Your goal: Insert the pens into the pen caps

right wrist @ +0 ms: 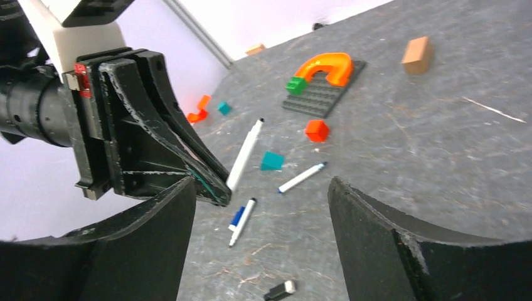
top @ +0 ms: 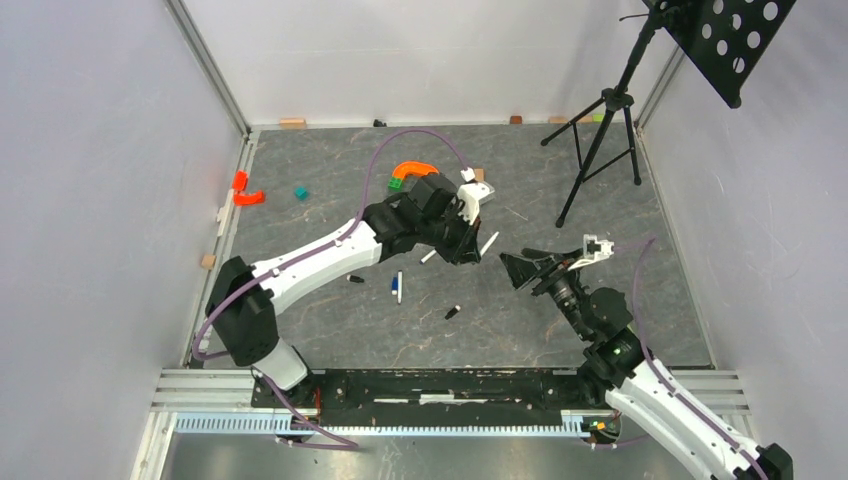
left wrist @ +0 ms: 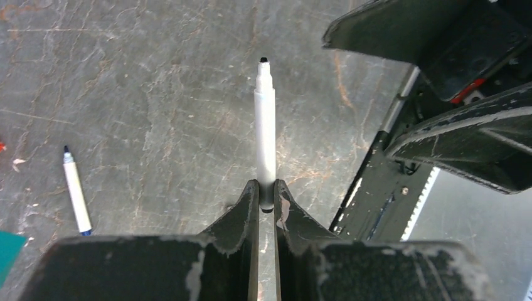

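Gripping the pen: the left hand (left wrist: 266,190) is clenched on the rear end of the held pen (left wrist: 265,125), a slim white barrel whose bare dark tip points away from the hand.
Held pen, place: raised off the grey desk (left wrist: 125,75), sticking out past the left hand, near the right hand but not touching it.
Right hand: the right hand (right wrist: 260,188) is released, its two fingers (right wrist: 376,238) spread wide with nothing between them, facing the left hand.
Blue-tipped pen: the blue-tipped pen (right wrist: 301,177) lies flat on the desk, uncapped, just beside a teal brick (right wrist: 271,161).
Third pen: the third pen (right wrist: 243,219) lies flat on the desk below the held pen in the right wrist view, with the blue cap (right wrist: 237,217) lying against its barrel.
Black caps: one black cap (right wrist: 279,290) lies on the desk at the near edge of the right wrist view. The second black cap (top: 355,279) lies by the left forearm, well apart from the first.
Bricks: a red brick (right wrist: 317,130) sits beyond the teal brick. Farther back an orange arch (right wrist: 326,64) and a green brick (right wrist: 295,84) stand on a dark baseplate (right wrist: 323,97).
Block: a wooden block (right wrist: 417,55) sits apart, right of the baseplate.
Far corner: a music stand (top: 600,130) on a tripod.
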Robot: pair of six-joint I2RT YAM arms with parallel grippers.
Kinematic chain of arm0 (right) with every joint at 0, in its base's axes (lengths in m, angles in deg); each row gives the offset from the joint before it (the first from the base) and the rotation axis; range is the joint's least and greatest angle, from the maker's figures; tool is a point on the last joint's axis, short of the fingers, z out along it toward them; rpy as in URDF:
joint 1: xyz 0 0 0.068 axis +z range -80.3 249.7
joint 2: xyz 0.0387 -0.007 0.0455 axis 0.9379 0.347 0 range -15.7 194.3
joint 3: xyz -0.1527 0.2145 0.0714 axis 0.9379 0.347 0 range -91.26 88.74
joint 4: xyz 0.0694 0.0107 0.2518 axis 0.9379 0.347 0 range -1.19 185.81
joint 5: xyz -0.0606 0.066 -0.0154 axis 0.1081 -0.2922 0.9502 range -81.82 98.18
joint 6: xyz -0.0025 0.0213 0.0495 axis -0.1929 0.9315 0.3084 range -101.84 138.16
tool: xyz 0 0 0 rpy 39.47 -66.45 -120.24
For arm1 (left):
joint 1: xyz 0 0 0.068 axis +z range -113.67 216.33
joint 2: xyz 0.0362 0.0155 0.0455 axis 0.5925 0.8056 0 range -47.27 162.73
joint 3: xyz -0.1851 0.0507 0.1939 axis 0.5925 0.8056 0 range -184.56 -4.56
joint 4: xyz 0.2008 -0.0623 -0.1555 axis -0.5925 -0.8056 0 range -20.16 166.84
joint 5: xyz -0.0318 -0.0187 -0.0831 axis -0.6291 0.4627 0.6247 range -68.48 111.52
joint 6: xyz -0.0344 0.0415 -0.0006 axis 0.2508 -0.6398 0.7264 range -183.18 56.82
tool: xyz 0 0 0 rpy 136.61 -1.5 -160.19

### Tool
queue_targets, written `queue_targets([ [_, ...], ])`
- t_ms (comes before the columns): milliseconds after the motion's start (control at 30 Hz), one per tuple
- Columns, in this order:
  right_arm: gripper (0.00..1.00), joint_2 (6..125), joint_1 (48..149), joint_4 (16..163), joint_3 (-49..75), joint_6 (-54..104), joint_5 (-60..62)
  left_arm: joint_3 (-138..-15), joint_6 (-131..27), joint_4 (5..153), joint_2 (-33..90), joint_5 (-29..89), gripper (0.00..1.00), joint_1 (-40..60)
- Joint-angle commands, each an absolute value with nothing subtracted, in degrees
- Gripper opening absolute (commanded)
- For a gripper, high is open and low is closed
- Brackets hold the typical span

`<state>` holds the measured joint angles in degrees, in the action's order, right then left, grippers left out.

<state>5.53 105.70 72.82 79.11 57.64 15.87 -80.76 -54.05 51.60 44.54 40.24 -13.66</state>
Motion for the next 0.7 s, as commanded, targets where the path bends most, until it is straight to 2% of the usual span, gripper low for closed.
queue_targets([
  [0, 0.78, 10.4, 106.1, 59.2, 78.7, 59.7, 8.9, -79.3, -50.4, 56.2, 41.5, 45.0, 0.02, -13.5],
  [367, 0.56, 16.2, 106.5, 48.6, 81.1, 63.8, 7.8, -77.3, -48.0, 59.2, 39.0, 46.5, 0.02, -13.6],
  [667, 0.53, 20.8, 108.7, 43.3, 82.0, 64.6, 11.5, -75.1, -43.9, 63.9, 37.8, 50.5, 0.02, -13.0],
])
